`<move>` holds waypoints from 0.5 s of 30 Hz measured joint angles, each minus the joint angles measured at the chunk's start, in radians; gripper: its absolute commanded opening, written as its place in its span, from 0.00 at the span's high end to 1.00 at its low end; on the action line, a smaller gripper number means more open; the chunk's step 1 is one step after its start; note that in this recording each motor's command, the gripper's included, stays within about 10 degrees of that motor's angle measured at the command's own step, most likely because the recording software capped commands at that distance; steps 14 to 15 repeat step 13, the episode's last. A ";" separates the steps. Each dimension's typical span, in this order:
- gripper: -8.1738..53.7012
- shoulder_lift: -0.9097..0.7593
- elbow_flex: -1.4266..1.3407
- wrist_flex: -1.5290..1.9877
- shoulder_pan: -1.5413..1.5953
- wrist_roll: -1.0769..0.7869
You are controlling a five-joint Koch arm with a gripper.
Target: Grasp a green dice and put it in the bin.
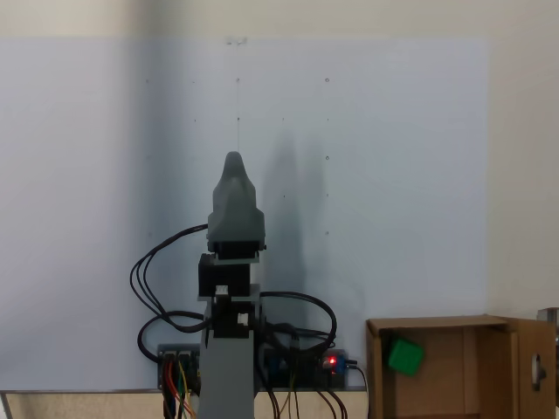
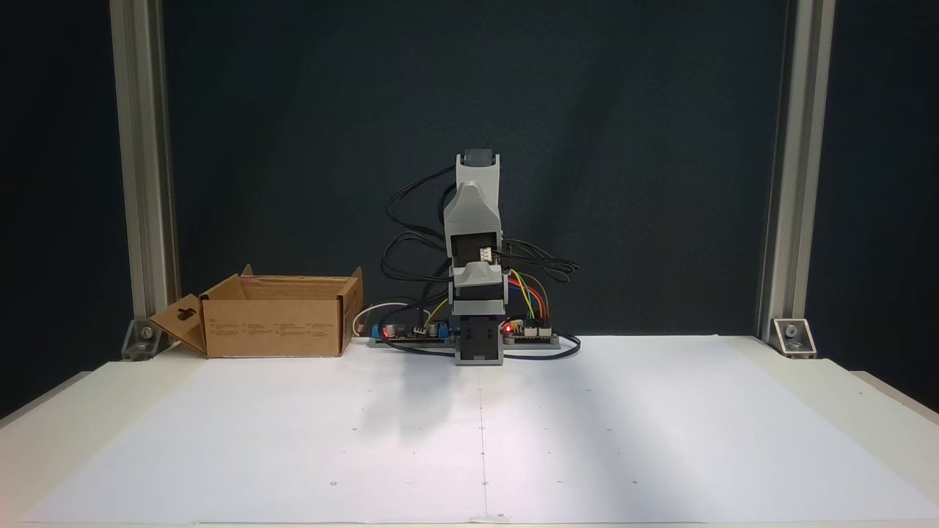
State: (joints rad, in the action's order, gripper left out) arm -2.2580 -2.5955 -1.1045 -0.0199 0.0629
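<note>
The green dice (image 1: pixel 405 357) lies inside the bin (image 1: pixel 437 324), near the box's left wall in that fixed view. From the front, the bin (image 2: pixel 275 326) is a brown cardboard box at the table's back left, and its wall hides the dice. My arm (image 2: pixel 477 220) stands folded over its base at the back middle, well apart from the box. My gripper (image 1: pixel 233 166) is a grey tapered shape pointing out over the white sheet; only one tip shows and nothing is seen in it.
Circuit boards (image 2: pixel 527 331) with a red light and loops of cable (image 2: pixel 411 235) sit around the arm's base. A white paper sheet (image 2: pixel 484 433) covers the table. Metal posts (image 2: pixel 143 169) stand at the back corners.
</note>
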 measured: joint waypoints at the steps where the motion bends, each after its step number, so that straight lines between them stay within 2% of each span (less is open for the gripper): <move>1: 0.14 0.000 0.000 0.000 0.000 0.000; 15: 0.14 0.000 -0.028 0.000 -0.002 0.000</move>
